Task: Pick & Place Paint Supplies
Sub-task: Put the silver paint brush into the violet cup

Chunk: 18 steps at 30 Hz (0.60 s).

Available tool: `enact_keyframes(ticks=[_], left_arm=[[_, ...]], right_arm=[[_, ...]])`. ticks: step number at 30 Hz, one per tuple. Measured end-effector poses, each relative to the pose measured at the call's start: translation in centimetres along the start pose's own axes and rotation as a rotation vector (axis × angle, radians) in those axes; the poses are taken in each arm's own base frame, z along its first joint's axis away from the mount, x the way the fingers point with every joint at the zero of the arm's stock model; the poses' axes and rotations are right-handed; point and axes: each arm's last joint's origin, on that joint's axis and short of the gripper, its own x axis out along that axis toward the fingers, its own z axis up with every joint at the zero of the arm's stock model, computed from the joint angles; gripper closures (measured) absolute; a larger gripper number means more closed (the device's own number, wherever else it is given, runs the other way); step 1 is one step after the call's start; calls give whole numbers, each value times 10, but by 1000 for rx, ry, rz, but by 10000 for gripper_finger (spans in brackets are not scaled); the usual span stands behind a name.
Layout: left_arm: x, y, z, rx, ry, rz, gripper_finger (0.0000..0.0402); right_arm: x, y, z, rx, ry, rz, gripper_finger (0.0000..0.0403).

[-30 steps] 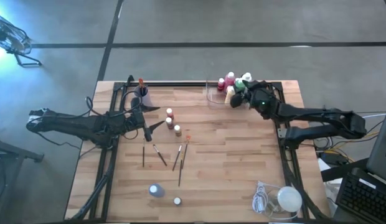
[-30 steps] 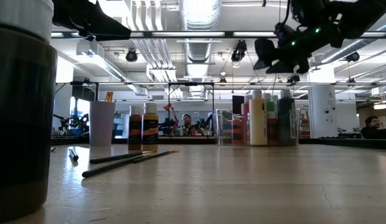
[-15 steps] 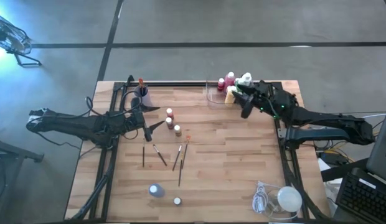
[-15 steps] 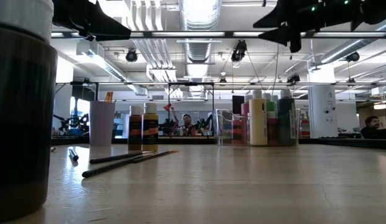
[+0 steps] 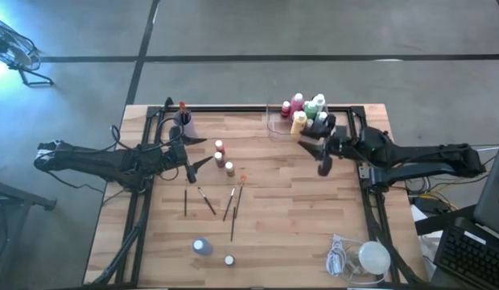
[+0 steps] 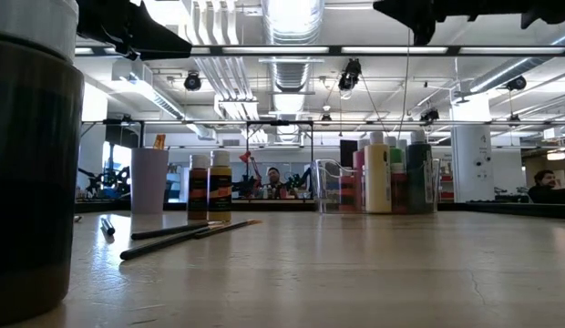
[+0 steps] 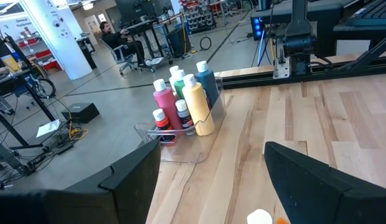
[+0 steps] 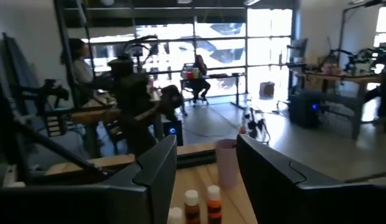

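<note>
Beside the bottles [image 5: 306,111] in the clear tray [image 5: 275,127]: right gripper [image 5: 314,155] aloft, fingers parted, holding nothing.

bottles [image 5: 223,157], paintbrushes [image 5: 210,201] on wooden table [image 5: 282,217]

The near dark bottle [image 6: 32,155] is blurred and cut off by the low view's edge.
</note>
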Motion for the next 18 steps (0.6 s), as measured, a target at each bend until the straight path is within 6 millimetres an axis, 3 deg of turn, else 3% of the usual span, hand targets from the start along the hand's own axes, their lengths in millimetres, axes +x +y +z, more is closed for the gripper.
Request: enact_keyframes(ticks=[9,18], left_arm=[[0,0,0,0,0,0,110],[0,0,0,0,0,0,110]], right_arm=[[14,30,-14,-85,84,114,287],[-1,36,-35,-83,354,132,338]])
